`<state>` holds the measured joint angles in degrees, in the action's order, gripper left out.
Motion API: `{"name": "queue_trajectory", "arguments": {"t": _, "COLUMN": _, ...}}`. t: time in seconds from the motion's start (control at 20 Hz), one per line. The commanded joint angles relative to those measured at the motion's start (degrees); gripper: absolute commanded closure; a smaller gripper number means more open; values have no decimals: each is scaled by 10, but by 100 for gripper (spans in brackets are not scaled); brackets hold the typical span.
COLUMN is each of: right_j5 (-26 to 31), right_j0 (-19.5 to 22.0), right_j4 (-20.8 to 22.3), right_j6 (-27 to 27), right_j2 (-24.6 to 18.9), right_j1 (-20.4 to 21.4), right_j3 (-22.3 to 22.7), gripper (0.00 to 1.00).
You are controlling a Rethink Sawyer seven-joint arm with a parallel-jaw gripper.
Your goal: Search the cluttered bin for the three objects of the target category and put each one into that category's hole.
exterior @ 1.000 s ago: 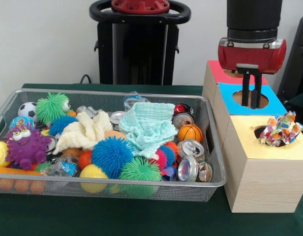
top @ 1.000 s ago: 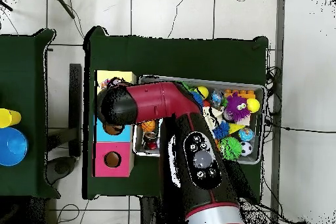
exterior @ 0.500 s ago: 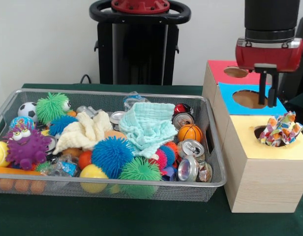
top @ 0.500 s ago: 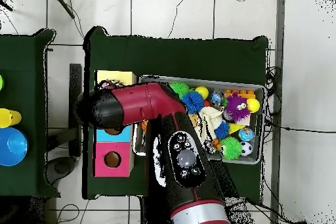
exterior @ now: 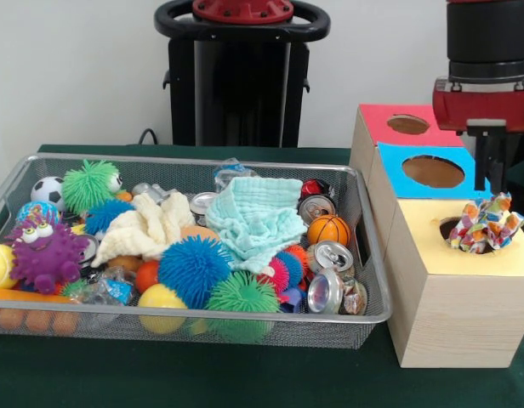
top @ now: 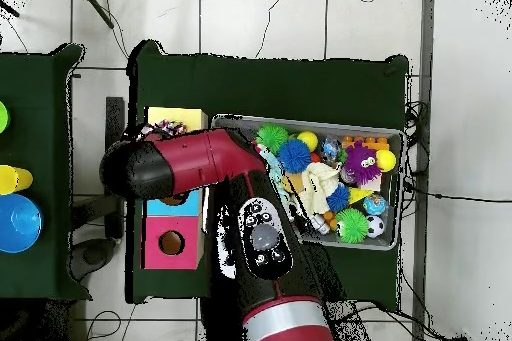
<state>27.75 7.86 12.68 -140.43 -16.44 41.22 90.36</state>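
Crumpled wrapper [exterior: 486, 223] sits in the yellow box's hole [exterior: 456, 228] (gripper [exterior: 493, 170] state unclear); wire bin [exterior: 370, 259] brims with toys.

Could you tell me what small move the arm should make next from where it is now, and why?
Probably press down on the wrapper to push it into the yellow box's hole. The gripper hangs beside the blue box, apparently carrying nothing, though whether it is open I cannot tell. A crumpled wrapper sits in the hole of the yellow box but still sticks out, so that drop isn't done.
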Motion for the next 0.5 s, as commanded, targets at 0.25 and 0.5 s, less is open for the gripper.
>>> {"name": "queue_trajectory", "arguments": {"t": 0.25, "right_j5": -67, "right_j0": -19, "right_j4": 16, "right_j6": -48, "right_j2": 36, "right_j1": -60, "right_j3": 18, "gripper": 100}}
{"name": "queue_trajectory", "arguments": {"t": 0.5, "right_j5": -64, "right_j0": -28, "right_j4": 24, "right_j6": -37, "right_j2": 55, "right_j1": -70, "right_j3": 5, "gripper": 100}}
